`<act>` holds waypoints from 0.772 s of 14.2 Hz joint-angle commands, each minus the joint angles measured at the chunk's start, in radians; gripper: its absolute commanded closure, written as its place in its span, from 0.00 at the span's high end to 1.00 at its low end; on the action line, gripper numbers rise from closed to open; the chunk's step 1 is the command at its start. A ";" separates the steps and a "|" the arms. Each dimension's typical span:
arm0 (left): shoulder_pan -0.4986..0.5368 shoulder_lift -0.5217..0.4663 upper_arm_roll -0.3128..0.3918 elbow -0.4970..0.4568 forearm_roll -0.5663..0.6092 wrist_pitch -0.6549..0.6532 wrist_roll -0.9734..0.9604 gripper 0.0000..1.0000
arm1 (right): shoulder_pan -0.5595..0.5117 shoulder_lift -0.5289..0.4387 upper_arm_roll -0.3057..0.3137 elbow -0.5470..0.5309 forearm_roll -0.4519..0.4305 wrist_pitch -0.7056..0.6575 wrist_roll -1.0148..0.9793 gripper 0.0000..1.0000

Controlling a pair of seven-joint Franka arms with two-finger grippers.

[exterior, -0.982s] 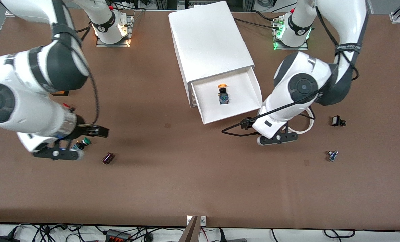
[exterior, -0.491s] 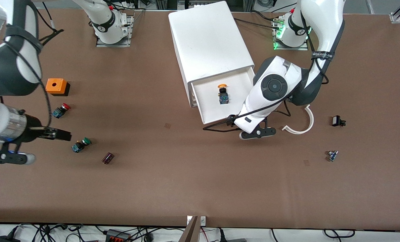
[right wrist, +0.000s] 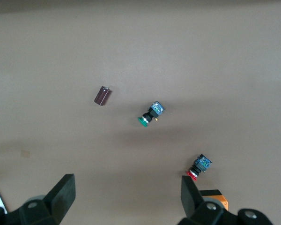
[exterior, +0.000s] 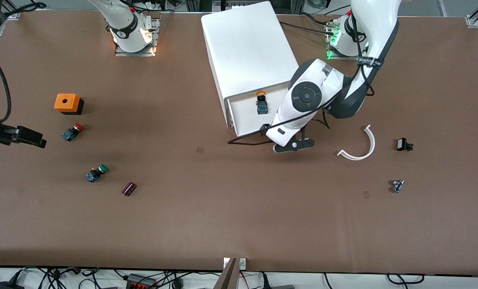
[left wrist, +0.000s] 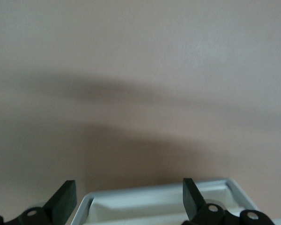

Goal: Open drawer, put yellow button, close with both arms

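Observation:
The top drawer [exterior: 245, 122] of the white cabinet [exterior: 249, 48] stands partly open. The yellow button [exterior: 261, 102] lies in it, near the cabinet's face. The left arm's hand [exterior: 289, 142] is at the drawer's front edge, over the corner toward the left arm's end. In the left wrist view my left gripper [left wrist: 129, 192] is open and empty, with the drawer's front rim [left wrist: 159, 196] between its fingers. My right gripper [right wrist: 126, 187] is open and empty, up over the table at the right arm's end, near the red button [right wrist: 200, 168].
An orange box [exterior: 67, 103], a red button [exterior: 73, 131], a green button [exterior: 96, 173] and a dark cylinder [exterior: 129, 188] lie toward the right arm's end. A white curved piece [exterior: 363, 148] and two small parts [exterior: 403, 144] [exterior: 397, 185] lie toward the left arm's end.
The left arm has moved to the drawer's front, and the drawer has slid partway into the cabinet with the yellow button in it. The right arm has drawn back toward its own end.

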 commanded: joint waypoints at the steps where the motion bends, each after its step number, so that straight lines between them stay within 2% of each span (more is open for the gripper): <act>1: 0.010 -0.065 -0.050 -0.046 0.009 -0.084 -0.023 1.00 | -0.014 -0.068 -0.016 -0.069 -0.001 0.013 -0.070 1.00; 3: 0.008 -0.071 -0.095 -0.049 0.011 -0.112 -0.045 1.00 | -0.020 -0.073 -0.018 -0.069 -0.003 -0.047 -0.081 1.00; 5: 0.010 -0.088 -0.138 -0.083 0.009 -0.115 -0.081 1.00 | -0.019 -0.097 -0.018 -0.100 -0.011 -0.044 -0.089 1.00; 9: 0.008 -0.116 -0.141 -0.133 0.011 -0.110 -0.091 1.00 | -0.014 -0.275 -0.018 -0.389 -0.040 0.114 -0.078 1.00; 11: 0.008 -0.116 -0.152 -0.133 0.009 -0.110 -0.092 1.00 | -0.017 -0.283 -0.018 -0.407 -0.029 0.108 -0.078 1.00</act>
